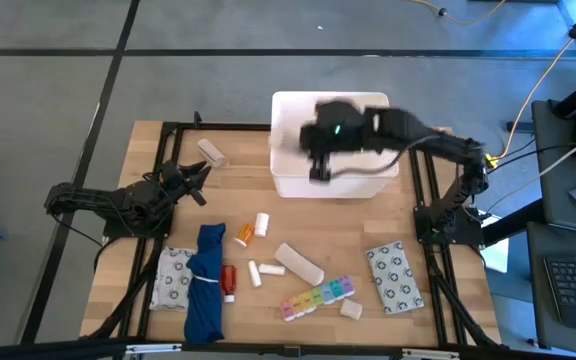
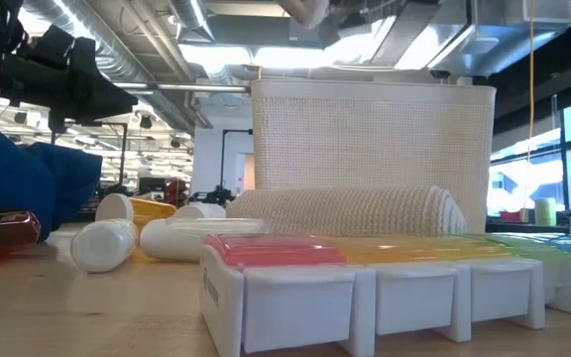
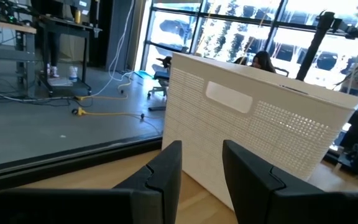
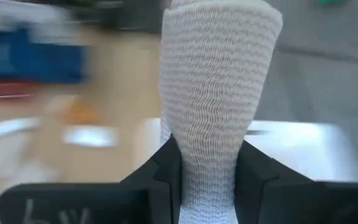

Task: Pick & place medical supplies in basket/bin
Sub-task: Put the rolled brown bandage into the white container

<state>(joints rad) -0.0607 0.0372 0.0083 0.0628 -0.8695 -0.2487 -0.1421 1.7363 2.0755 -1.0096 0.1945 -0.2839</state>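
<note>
My right gripper hangs above the white basket/bin at the table's far middle, shut on a white gauze roll. On the near half of the table lie more supplies: a gauze roll, white pill bottles, an orange bottle, a red tube, a rainbow pill organizer and two patterned packets. My left gripper waits at the table's left, open, level, pointing at the bin with nothing between its fingers. My right gripper pinches the gauze roll between its two fingers near one end. The roll runs along the fingers and sticks out forward past their tips. It is lifted clear, over the bin and the table.
A blue cloth bundle lies at the near left beside one packet. Another gauze roll lies left of the bin, and a small white piece sits near the organizer. Black frame rails run along the table's sides.
</note>
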